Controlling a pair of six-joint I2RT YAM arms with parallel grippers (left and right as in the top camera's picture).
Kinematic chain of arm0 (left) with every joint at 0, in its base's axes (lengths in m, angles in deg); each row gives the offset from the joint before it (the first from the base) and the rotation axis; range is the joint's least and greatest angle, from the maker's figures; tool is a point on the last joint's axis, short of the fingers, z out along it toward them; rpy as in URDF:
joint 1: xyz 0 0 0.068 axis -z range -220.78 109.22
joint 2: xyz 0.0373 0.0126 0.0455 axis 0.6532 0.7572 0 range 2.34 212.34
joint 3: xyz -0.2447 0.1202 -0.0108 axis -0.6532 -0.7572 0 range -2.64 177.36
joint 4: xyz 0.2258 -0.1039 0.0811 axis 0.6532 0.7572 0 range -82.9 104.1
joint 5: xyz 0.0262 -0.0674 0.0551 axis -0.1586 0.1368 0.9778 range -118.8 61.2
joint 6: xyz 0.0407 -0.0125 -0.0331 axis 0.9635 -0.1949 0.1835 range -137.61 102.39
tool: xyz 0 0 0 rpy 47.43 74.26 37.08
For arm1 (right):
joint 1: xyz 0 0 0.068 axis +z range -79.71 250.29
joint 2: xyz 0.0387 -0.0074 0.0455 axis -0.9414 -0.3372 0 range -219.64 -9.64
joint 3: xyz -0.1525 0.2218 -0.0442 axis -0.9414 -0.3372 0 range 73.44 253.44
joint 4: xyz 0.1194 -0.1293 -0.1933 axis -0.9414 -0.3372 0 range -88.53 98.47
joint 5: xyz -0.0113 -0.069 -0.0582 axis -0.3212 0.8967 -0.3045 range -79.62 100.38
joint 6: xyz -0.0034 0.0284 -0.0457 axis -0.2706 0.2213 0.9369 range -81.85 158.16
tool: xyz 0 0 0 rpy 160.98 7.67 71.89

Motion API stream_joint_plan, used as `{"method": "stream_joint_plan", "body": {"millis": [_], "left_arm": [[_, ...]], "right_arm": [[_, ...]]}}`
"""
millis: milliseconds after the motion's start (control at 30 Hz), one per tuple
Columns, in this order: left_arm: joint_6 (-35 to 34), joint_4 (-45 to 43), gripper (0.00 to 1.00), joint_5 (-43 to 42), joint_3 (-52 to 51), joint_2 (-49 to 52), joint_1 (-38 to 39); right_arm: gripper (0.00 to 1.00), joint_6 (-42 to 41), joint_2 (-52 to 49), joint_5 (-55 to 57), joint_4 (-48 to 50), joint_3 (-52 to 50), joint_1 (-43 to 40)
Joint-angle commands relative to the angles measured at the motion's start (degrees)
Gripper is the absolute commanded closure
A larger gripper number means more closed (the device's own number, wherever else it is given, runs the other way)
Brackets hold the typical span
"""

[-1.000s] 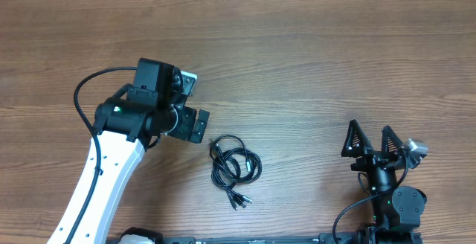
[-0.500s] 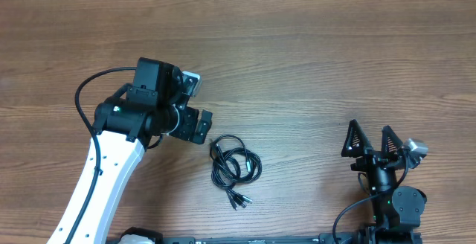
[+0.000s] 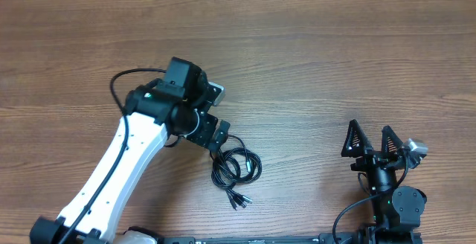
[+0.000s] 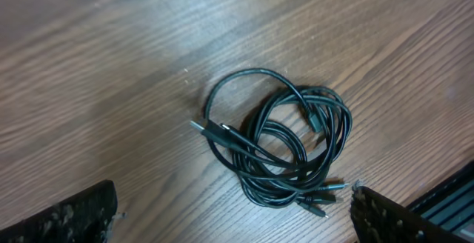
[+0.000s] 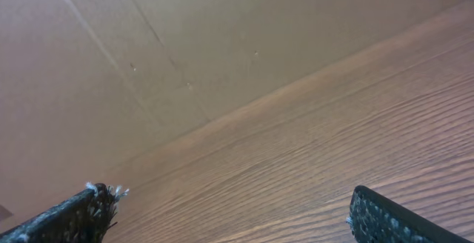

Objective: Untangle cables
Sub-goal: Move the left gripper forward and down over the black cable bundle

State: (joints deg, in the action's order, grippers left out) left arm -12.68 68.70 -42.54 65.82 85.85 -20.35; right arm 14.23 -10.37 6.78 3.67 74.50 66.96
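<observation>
The cables [image 3: 236,168] lie in a tangled coil on the wooden worktop [image 3: 312,65], plug ends towards the robot. The left gripper [image 3: 210,135] hangs over the coil's far-left edge, jaws wide apart and empty. The right gripper [image 3: 370,141], well apart, is likewise spread and empty.

A wood-grain table [image 3: 312,58] meets a creased brown backdrop [image 5: 148,50].
</observation>
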Motion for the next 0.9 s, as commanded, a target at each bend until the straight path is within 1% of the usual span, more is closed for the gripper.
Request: {"method": "stream_joint_plan", "body": {"millis": [0,133,233,400,533,633,733,800,867], "left_arm": [[1.51,0.35,0.00,-0.87,1.25,3.98,1.81],[1.81,0.52,0.00,-0.39,1.25,7.69,3.37],[1.66,0.57,0.01,1.99,1.25,9.38,4.96],[-1.11,0.81,0.01,2.29,1.25,9.99,6.43],[-0.50,1.18,0.00,4.35,1.25,9.99,8.63],[-3.80,2.45,0.00,5.05,1.25,9.99,9.57],[-9.33,3.39,0.00,5.40,1.25,9.99,10.03],[-10.93,3.34,0.00,5.40,1.25,9.99,10.03],[-9.97,3.34,0.00,5.42,1.25,9.99,10.03]], "right_arm": [[0.00,0.39,0.57,0.55,0.15,-0.59,0.26],[0.00,0.39,0.57,0.55,0.15,-0.59,0.26],[0.00,0.39,0.55,0.55,0.15,-0.59,0.26],[0.00,0.39,0.55,0.55,0.15,-0.59,0.26],[0.00,0.39,0.57,0.55,0.15,-0.59,0.26],[0.00,0.39,0.55,0.55,0.15,-0.59,0.26],[0.00,0.39,0.57,0.55,0.15,-0.59,0.26],[0.00,0.39,0.55,0.55,0.15,-0.59,0.26],[0.00,0.39,0.55,0.55,0.15,-0.59,0.26]]}}
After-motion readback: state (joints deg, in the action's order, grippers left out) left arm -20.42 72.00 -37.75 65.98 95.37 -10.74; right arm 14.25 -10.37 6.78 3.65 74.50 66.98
